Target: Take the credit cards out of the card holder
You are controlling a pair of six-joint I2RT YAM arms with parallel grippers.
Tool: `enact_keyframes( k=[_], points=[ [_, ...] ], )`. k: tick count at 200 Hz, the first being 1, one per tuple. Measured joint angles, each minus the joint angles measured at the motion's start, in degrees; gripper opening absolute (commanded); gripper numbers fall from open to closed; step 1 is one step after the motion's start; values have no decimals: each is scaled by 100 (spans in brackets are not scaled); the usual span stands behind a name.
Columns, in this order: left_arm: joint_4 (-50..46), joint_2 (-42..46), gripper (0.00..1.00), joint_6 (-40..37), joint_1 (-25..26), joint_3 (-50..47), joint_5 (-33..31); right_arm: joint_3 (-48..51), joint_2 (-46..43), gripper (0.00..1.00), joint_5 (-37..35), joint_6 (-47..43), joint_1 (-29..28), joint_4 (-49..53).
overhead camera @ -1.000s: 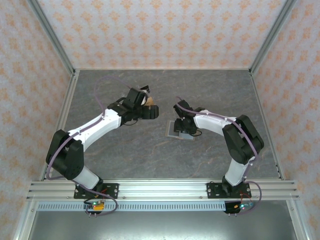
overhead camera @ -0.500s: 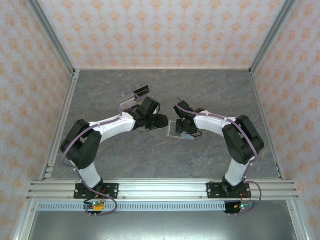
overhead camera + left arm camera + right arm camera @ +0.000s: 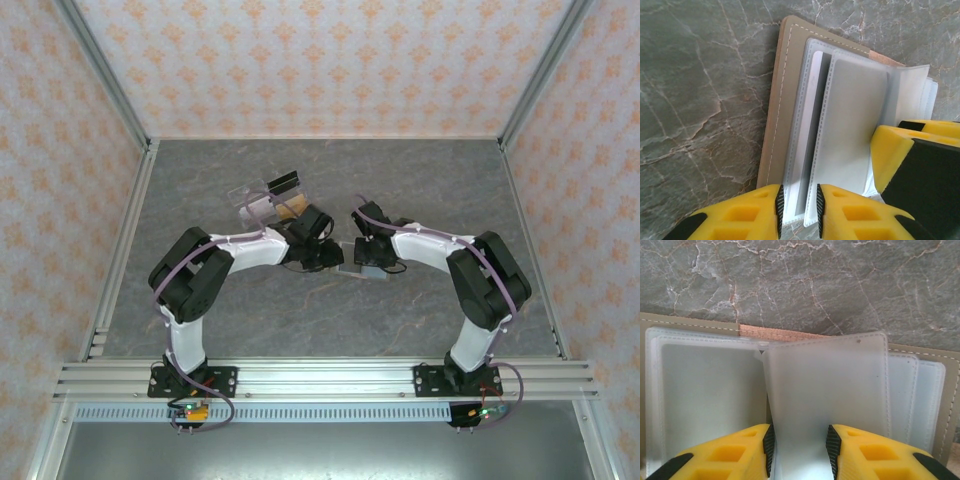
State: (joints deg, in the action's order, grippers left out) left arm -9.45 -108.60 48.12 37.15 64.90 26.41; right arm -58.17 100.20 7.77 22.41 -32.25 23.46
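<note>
A: Where is the card holder (image 3: 351,266)?
B: Open on the worktop (image 3: 420,180), between both arms. I think it is light and floppy, with slippery plastic sleeves (image 3: 825,390).
A: The fingers?
B: The right fingers (image 3: 725,450) stand around one raised sleeve, the left fingers (image 3: 740,215) around sleeve edges. If they pinch, I cannot tell. Better to hold a card's edge.

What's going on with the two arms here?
Both arms meet over the open card holder, mid-table. The right gripper has one clear sleeve raised between its fingers. The left gripper straddles the sleeves' edge at the other side. What looks like a grey card sits in a sleeve.
</note>
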Motion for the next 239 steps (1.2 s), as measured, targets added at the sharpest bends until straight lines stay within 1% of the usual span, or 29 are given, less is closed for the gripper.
enact_keyframes(
  k=[91, 150, 215, 239],
  points=[
    [-140, -114, 24, -46, 81, 378, 20, 57, -31, 36, 127, 0, 66, -96],
    [-538, -269, 30, -221, 162, 522, -142, 81, -31, 36, 229, 0, 98, -188],
    [-553, -332, 25, -278, 160, 546, -122, 85, -31, 35, 273, 0, 118, -208],
    [-461, -332, 24, -271, 162, 546, 17, 85, -31, 35, 273, 0, 118, -210]
  ],
)
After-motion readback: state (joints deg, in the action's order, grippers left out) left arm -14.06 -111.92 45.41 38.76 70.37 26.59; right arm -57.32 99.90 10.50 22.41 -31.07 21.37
